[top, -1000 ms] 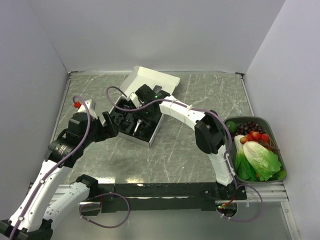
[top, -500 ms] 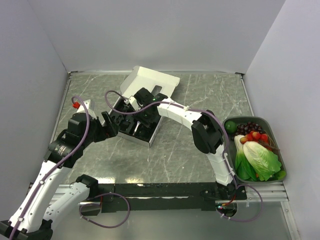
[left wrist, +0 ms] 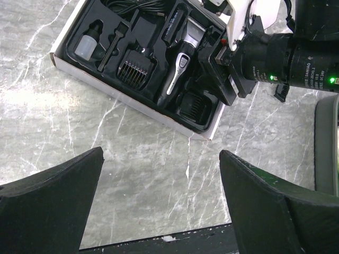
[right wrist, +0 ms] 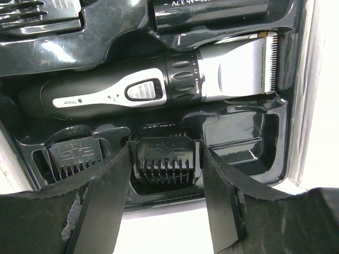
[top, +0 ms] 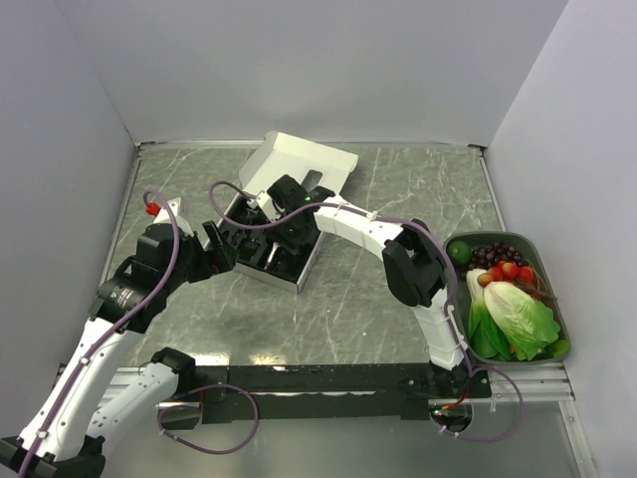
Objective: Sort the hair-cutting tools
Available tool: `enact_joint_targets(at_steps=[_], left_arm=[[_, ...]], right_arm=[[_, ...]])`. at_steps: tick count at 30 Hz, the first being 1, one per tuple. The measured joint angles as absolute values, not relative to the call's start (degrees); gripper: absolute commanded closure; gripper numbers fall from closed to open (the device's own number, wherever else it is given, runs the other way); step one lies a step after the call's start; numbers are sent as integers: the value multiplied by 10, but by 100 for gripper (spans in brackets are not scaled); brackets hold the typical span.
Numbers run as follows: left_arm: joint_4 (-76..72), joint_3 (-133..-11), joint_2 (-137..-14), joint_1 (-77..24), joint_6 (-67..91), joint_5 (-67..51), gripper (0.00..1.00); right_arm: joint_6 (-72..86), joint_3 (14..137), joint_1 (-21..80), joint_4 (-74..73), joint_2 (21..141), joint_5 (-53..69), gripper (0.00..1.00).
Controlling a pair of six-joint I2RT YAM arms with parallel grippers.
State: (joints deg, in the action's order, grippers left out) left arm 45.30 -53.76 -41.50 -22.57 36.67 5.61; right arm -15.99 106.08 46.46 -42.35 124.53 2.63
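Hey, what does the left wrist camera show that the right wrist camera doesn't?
Only the left wrist: part of the white box on the marble table, a small white bottle, a brush, and the right arm over it. Only the right wrist: the power switch, Charge label and blade teeth close up. Both: the clipper lying in the black tray.

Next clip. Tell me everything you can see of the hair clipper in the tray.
Slim hair clipper: black plastic-looking body, silver panel with a switch and "Charge" print, ribbed collar, silver toothed blade head. It lies flat, switch up, in a moulded slot of the black tray, touching only that. The right gripper is beside it, not on it.
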Motion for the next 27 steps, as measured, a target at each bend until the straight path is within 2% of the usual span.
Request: enact_joint_targets(at_steps=[22, 25, 27], left_arm=[[449, -538, -416, -226, 369, 52, 3], [448, -538, -418, -226, 369, 52, 4], [448, -538, -419, -226, 369, 52, 4]], right_arm=[[-159, 1069, 465, -454, 1223, 49, 32], [-157, 1069, 465, -448, 1213, 37, 39], [-154, 1069, 465, -440, 1210, 28, 51]])
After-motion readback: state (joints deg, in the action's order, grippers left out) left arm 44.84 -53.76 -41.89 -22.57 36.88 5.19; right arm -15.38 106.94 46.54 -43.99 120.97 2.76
